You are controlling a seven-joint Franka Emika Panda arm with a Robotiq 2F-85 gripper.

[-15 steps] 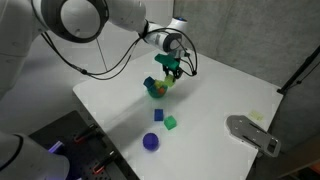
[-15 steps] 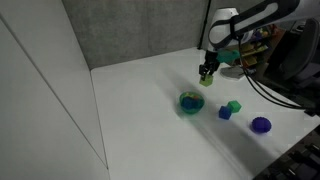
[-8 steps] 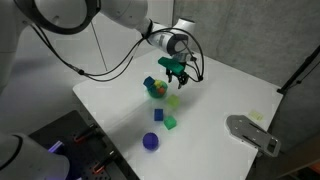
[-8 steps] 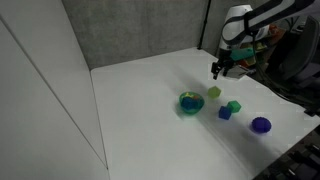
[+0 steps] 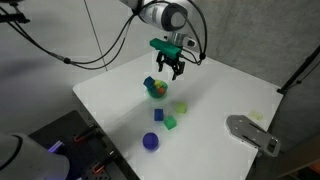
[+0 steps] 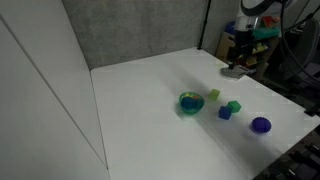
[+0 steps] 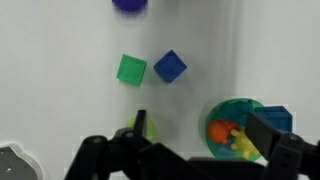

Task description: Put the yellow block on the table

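Note:
The pale yellow block (image 5: 181,107) lies on the white table (image 5: 215,95) just beside the green-and-blue bowl (image 5: 157,88); it also shows in an exterior view (image 6: 214,94). My gripper (image 5: 172,66) hangs open and empty well above it, also visible high over the table's far side (image 6: 237,58). In the wrist view the yellow block (image 7: 147,126) peeks out beside the left finger, while the gripper (image 7: 202,128) spans it and the bowl (image 7: 240,125).
A green block (image 5: 170,122), a blue block (image 5: 157,114) and a purple round piece (image 5: 150,141) lie near the yellow block. The bowl holds orange and yellow pieces and a blue block. A grey device (image 5: 250,132) sits at the table edge.
The gripper opened and let go of the yellow block, which now rests on the table by the bowl. The gripper then rose away from it.

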